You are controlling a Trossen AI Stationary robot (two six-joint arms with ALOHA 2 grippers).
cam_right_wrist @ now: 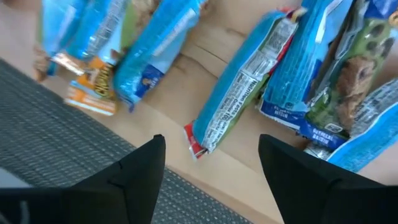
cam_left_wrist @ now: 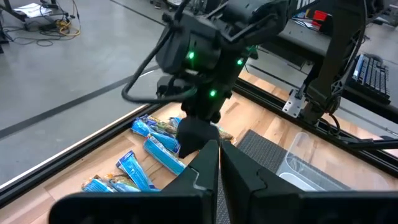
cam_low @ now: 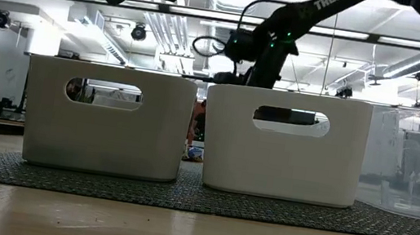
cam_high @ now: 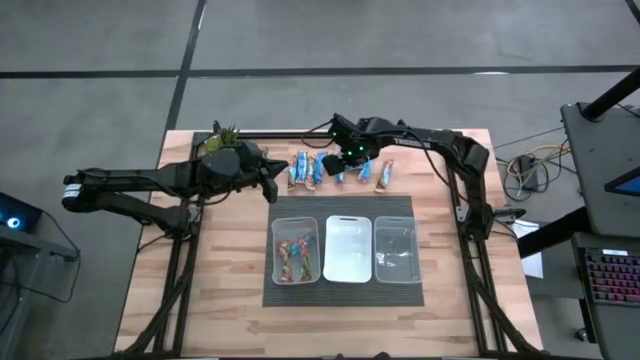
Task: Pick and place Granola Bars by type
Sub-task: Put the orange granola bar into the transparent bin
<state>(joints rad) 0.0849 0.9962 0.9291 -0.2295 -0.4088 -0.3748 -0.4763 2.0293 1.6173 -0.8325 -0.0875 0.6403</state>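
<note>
Several granola bars (cam_high: 330,170) lie in a row on the wood along the table's far edge, mostly blue, with an orange-tan one (cam_high: 385,175) at the row's right end. More bars (cam_high: 294,255) lie in the left bin. My right gripper (cam_high: 347,160) hovers open above the row. In the right wrist view its fingers (cam_right_wrist: 211,155) stand on either side of a blue bar (cam_right_wrist: 233,102) that lies label side up, without touching it. My left gripper (cam_high: 273,186) is shut on nothing, left of the row; its wrist view (cam_left_wrist: 219,158) shows the bars (cam_left_wrist: 155,146) beyond it.
Three bins stand side by side on a dark mat (cam_high: 340,290): left (cam_high: 276,250), middle white (cam_high: 348,250), right clear (cam_high: 394,248). A small green plant (cam_high: 228,132) stands at the far left edge. The low view shows the bins (cam_low: 107,119) from the near side.
</note>
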